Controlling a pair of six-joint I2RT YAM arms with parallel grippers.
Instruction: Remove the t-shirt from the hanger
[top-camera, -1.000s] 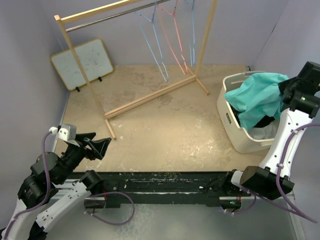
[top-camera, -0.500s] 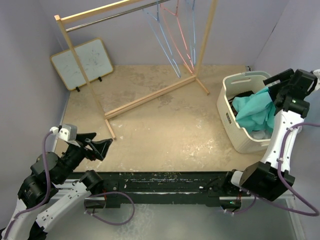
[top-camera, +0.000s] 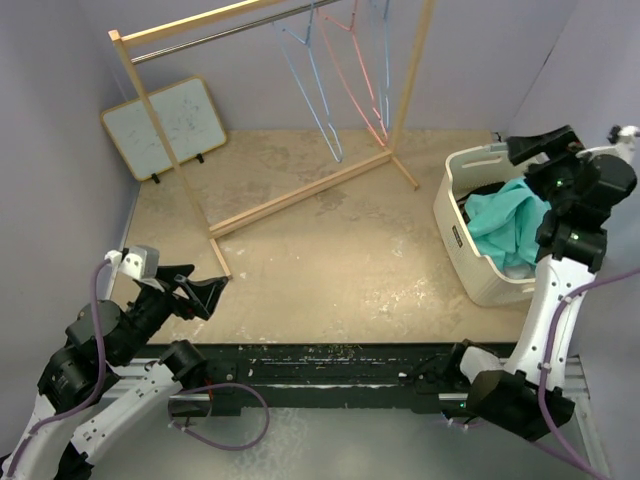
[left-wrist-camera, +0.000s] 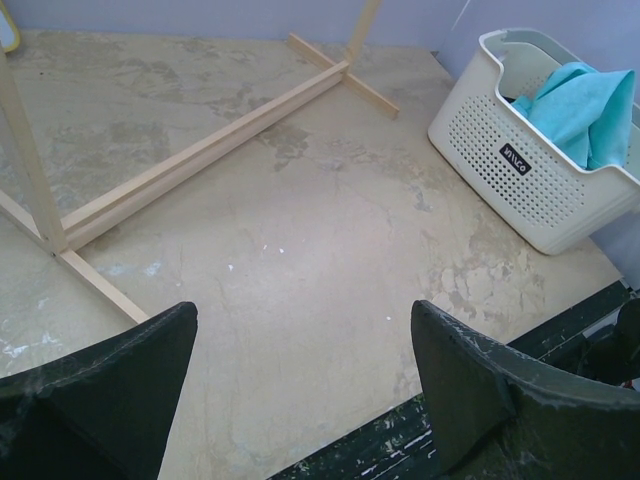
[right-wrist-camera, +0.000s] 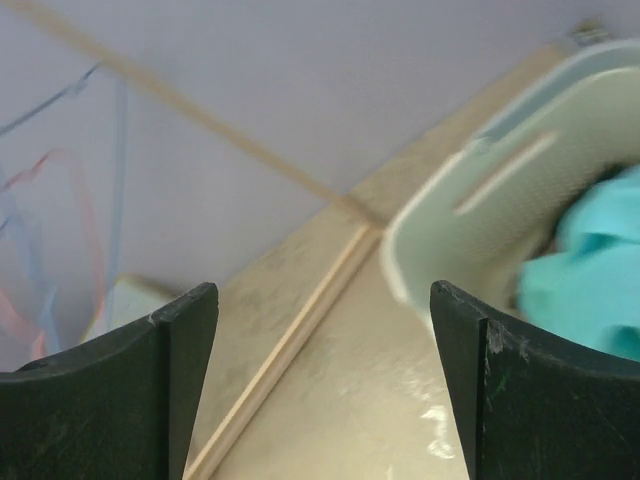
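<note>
- Left gripper (left-wrist-camera: 300, 390) is held raised at about 8 o'clock over the table (top-camera: 340, 270), near the front edge. Its jaws are spread wide and nothing is grasped. The posture is judged a parked one, kept out of the other arm's working space.
- Bare tabletop is seen ahead of it. No obstacle lies between this gripper and the basket (top-camera: 462, 250).
- The basket is set at about 3 o'clock, by the right edge. The t-shirt (top-camera: 500, 222), teal, is lying crumpled inside it, partly draped toward the far wall, with some dark and white cloth under it.
- Right gripper (top-camera: 535, 148) is raised above the basket's far rim, pointing toward 10 o'clock. Its fingers (right-wrist-camera: 120, 370) are set wide apart and nothing is held between them. This is judged to be a release posture, with the garment dropped free.
- The rack (top-camera: 300, 195) is placed from 10 to 1 o'clock, its base beam running diagonally. One foot ends just left of the basket's far corner, which is judged the only thing to catch an arm swinging inward.
- Two blue hangers (top-camera: 315, 95) and a red hanger (top-camera: 355, 80) are hung bare from the rail, so the task is judged complete.
- A whiteboard (top-camera: 165, 125) is leaned at 10 o'clock against the far wall, well clear.
</note>
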